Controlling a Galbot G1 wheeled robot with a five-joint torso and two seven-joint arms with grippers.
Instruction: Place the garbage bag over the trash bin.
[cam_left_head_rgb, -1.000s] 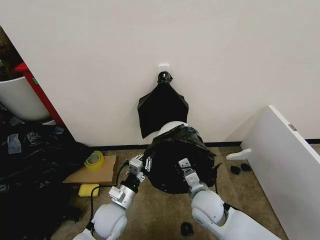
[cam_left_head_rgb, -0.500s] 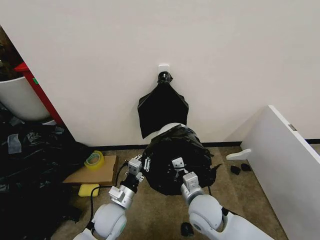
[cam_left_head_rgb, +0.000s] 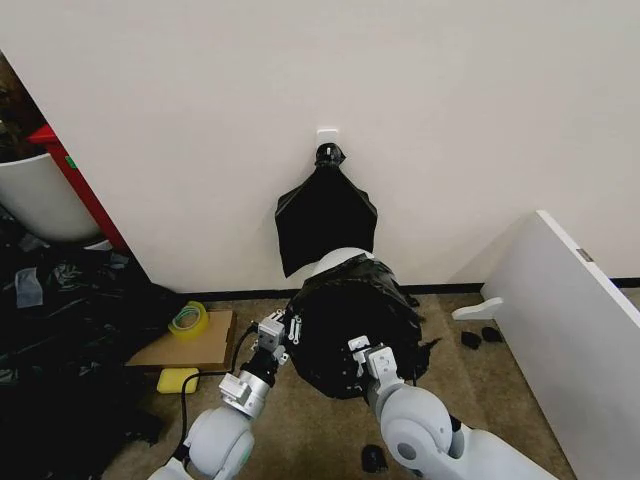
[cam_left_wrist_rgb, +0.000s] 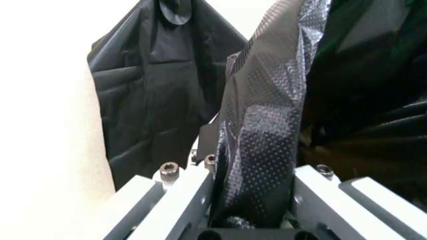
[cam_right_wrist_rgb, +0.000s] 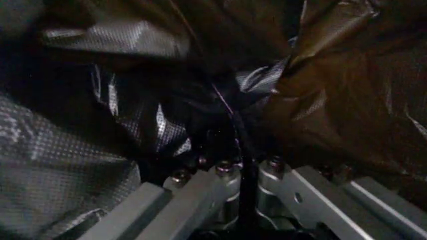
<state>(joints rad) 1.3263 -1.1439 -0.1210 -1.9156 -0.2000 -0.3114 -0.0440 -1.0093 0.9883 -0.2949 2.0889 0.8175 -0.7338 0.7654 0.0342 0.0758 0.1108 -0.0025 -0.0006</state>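
Note:
The glossy black garbage bag (cam_left_head_rgb: 350, 310) is draped over the trash bin, whose cream-white rim (cam_left_head_rgb: 332, 259) peeks out at the far side by the wall. My left gripper (cam_left_head_rgb: 289, 326) is shut on the bag's left edge; the left wrist view shows a dimpled fold of the garbage bag (cam_left_wrist_rgb: 257, 145) pinched in the left gripper (cam_left_wrist_rgb: 253, 205). At the bag's near side, my right gripper (cam_left_head_rgb: 362, 352) is shut on it. In the right wrist view the right gripper (cam_right_wrist_rgb: 243, 175) clamps a thin pleat of the garbage bag (cam_right_wrist_rgb: 320, 100).
A black bag bunch (cam_left_head_rgb: 325, 215) hangs from a wall hook behind the bin. Left: a big white tub (cam_left_head_rgb: 40, 195), a red frame (cam_left_head_rgb: 75, 180), black sheeting (cam_left_head_rgb: 60, 330), cardboard (cam_left_head_rgb: 205, 350) with a tape roll (cam_left_head_rgb: 187, 318), a yellow sponge (cam_left_head_rgb: 178, 380). A white board (cam_left_head_rgb: 570, 330) leans at right.
My right gripper has drawn back toward me and lower, pulling the bag's near side with it. The left gripper has stayed put.

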